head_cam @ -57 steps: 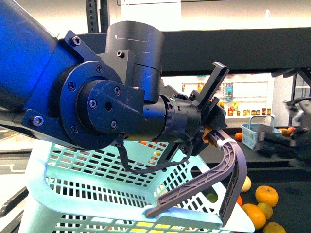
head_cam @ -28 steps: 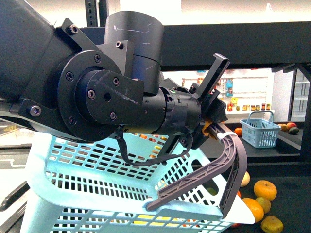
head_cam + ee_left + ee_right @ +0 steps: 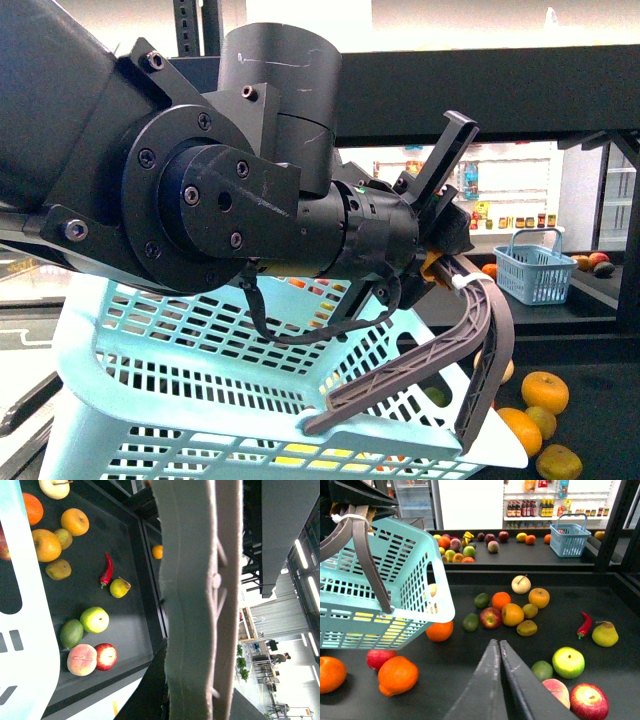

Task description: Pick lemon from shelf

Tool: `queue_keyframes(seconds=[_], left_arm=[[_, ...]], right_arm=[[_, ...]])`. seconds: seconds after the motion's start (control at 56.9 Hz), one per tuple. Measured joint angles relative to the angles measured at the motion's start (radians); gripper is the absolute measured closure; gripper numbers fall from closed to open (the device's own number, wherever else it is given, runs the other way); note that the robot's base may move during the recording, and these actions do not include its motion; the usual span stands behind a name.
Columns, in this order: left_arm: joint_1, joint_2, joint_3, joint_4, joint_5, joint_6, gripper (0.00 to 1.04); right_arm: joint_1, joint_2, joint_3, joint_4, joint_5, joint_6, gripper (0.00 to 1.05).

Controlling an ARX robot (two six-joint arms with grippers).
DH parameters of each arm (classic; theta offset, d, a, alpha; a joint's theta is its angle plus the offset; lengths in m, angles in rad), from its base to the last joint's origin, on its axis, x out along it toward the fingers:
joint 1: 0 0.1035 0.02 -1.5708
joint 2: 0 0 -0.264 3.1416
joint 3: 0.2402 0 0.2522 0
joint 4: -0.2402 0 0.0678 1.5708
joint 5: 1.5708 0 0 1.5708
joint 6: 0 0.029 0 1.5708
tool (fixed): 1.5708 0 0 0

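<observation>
Front view: left claw (image 3: 452, 262) grips basket handle (image 3: 440, 365) (no legible writing).

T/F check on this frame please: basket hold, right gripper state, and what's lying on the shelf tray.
1. The left gripper holds the light blue basket by its grey handle. True.
2. The right gripper is wide open. False: its fingers lie together, shut on nothing, above the shelf tray.
3. A red chili pepper lies beside a yellow-green pear. True.
4. The chili pepper is inside the light blue basket. False: it lies on the dark tray, apart from the basket.
5. A second, smaller blue basket stands on the tier further back. True.
</observation>
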Motion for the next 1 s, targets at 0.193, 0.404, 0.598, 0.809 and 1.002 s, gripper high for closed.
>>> queue_keyframes(seconds=[0.193,0.404,0.598,0.809,1.002], left_arm=[[0.000,0.000,0.000,0.000,-0.002,0.002,0.97],[0.000,0.000,0.000,0.000,-0.001,0.001,0.97],[0.000,0.000,0.000,0.000,-0.002,0.001,0.97],[0.000,0.000,0.000,0.000,-0.002,0.001,0.97],[0.000,0.000,0.000,0.000,-0.002,0.001,0.97]], right_arm=[[0.001,-0.017,-0.013,0.005,-0.001,0.000,1.02],[0.001,-0.058,-0.047,0.010,-0.001,0.000,1.02],[0.001,-0.060,-0.047,0.010,0.000,-0.001,0.99],[0.001,-0.060,-0.047,0.010,0.000,-0.001,0.64],[0.001,-0.060,-0.047,0.010,0.000,-0.001,0.30]])
